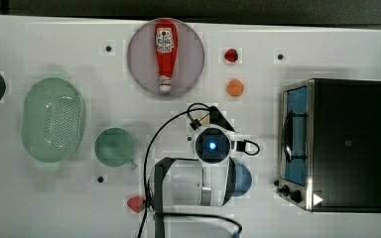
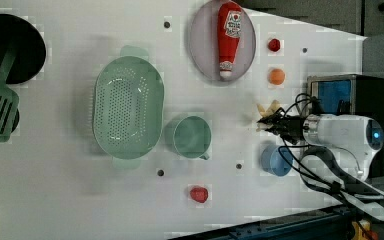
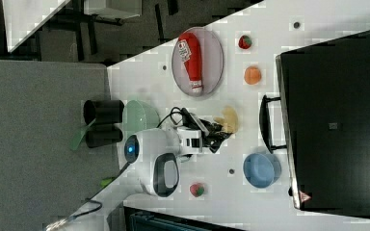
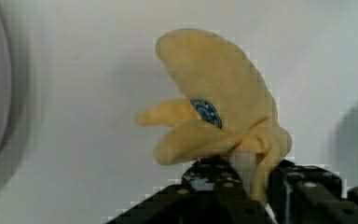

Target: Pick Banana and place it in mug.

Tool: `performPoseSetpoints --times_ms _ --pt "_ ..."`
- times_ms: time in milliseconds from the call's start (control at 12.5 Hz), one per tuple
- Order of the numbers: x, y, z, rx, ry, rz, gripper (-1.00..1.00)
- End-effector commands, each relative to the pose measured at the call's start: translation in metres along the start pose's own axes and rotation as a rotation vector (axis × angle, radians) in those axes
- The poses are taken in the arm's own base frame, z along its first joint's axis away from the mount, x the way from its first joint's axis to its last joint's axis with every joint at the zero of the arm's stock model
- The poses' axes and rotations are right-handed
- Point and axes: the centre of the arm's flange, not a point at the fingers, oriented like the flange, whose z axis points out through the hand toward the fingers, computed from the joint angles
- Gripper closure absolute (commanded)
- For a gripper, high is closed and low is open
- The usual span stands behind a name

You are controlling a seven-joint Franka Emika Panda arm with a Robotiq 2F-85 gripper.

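Observation:
The banana (image 4: 219,107) is a pale yellow plush toy with a small blue sticker, and its stem end is pinched between my black fingers. My gripper (image 4: 247,179) is shut on it. In the left view the banana (image 2: 269,107) sits at the tip of the gripper (image 2: 266,123), low over the white table, to the right of the mug (image 2: 192,136). The mug (image 1: 114,146) is dull green, round and upright, at the top view's left of my wrist. The banana (image 3: 229,118) also pokes out past the fingers in the right view.
A pale-green colander (image 1: 53,119) stands beyond the mug at the top view's left. A blue cup (image 1: 244,179) is close beside my arm. A toaster oven (image 1: 342,144) fills the top view's right. A plate (image 1: 188,74) holds a ketchup bottle (image 1: 165,52); an orange fruit (image 1: 235,88) lies nearby.

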Motion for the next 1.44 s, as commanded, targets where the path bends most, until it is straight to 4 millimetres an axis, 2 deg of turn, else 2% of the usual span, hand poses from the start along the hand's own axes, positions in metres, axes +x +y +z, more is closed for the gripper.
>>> performPoseSetpoints --times_ms 80,320,480,640,800,880,960,1040,1280,1440 --pt "0.002 -0.033 -0.122 0.129 0.103 -0.057 0.53" --pt "-0.011 -0.022 -0.200 0.044 0.038 -0.065 0.53" --pt "-0.024 -0.025 -0.259 -0.009 0.006 -0.091 0.53" --pt "-0.060 -0.040 -0.301 -0.096 -0.035 -0.138 0.53" --pt "-0.098 -0.069 -0.327 -0.107 -0.022 -0.119 0.53" --pt "-0.118 -0.082 -0.331 -0.090 -0.030 -0.086 0.53" --pt "-0.148 -0.097 -0.326 -0.079 -0.079 -0.029 0.53" --pt "-0.167 -0.107 -0.319 -0.075 -0.113 0.008 0.53" --pt "-0.202 -0.137 -0.290 -0.069 -0.111 0.048 0.53" --pt "-0.217 -0.152 -0.255 -0.049 -0.112 0.102 0.53"
